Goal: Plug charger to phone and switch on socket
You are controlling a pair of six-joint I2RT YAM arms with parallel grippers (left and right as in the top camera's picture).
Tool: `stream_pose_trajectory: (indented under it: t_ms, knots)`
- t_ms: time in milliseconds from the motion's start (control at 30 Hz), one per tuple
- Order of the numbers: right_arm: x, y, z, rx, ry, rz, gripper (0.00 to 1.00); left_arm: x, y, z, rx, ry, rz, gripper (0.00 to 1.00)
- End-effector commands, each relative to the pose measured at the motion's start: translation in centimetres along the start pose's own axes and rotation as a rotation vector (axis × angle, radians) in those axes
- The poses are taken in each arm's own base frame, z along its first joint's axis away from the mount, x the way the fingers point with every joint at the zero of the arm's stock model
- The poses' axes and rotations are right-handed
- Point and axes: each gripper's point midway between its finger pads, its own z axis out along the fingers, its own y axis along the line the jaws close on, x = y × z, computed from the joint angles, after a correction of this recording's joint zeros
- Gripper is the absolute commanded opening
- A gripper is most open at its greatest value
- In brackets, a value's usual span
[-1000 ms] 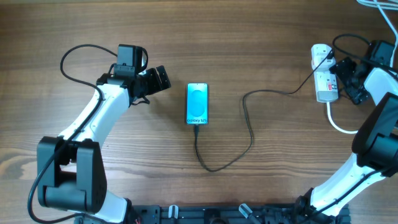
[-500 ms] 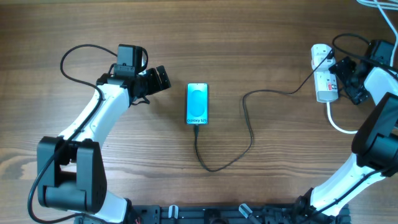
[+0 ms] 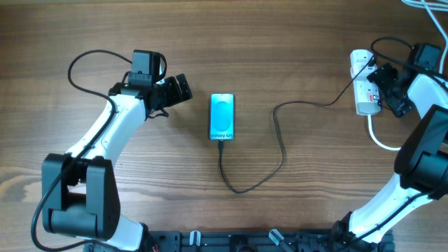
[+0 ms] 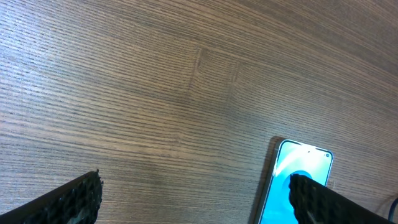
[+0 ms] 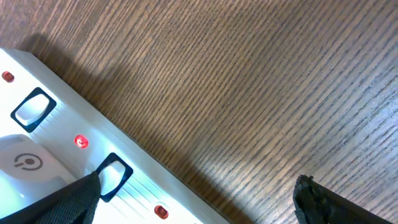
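Observation:
The phone (image 3: 222,117) lies flat mid-table, its turquoise screen lit, with the thin black charger cable (image 3: 280,136) entering its near end and looping right to the white socket strip (image 3: 365,87) at the far right. My left gripper (image 3: 183,88) is open, just left of the phone; the phone's top corner shows in the left wrist view (image 4: 298,180) beside the right finger (image 4: 323,199). My right gripper (image 3: 386,87) is open at the strip's right side. In the right wrist view the strip (image 5: 56,155) shows rocker switches and one red lamp lit (image 5: 80,142).
A thicker white lead (image 3: 378,136) curves from the strip toward the right arm. More white cables (image 3: 428,12) hang at the top right corner. The left arm's black cable (image 3: 87,66) loops at the upper left.
The right gripper has shifted very slightly at the socket strip. The left arm, phone and cable have not moved.

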Motion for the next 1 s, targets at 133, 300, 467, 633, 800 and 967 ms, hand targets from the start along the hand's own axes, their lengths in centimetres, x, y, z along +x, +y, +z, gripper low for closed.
stream_pose_trajectory:
  t_ms: [133,300,467,633,800,967]
  knots:
    - [4.6,-1.2,1.1,0.098,0.145,-0.240,1.00,-0.4,0.1,-0.3,-0.008,-0.016,0.004,1.00]
    - [2.5,-2.1,-2.0,0.090,0.100,-0.197,1.00,-0.4,0.1,-0.3,-0.008,-0.016,0.004,1.00]
    - [2.2,-2.5,-2.1,0.091,0.093,-0.185,1.00,-0.4,0.1,-0.3,-0.007,-0.015,0.004,1.00]
    - [1.5,-2.1,-2.0,0.078,0.064,-0.184,1.00,-0.4,0.1,-0.3,-0.007,-0.015,0.004,1.00]
    - [-0.7,-0.8,-1.9,0.034,-0.030,-0.181,1.00,-0.4,0.1,-0.3,-0.008,-0.016,0.004,1.00]
    - [-2.9,0.4,-2.1,-0.008,-0.123,-0.178,1.00,-0.4,0.1,-0.3,-0.007,-0.015,0.004,1.00]
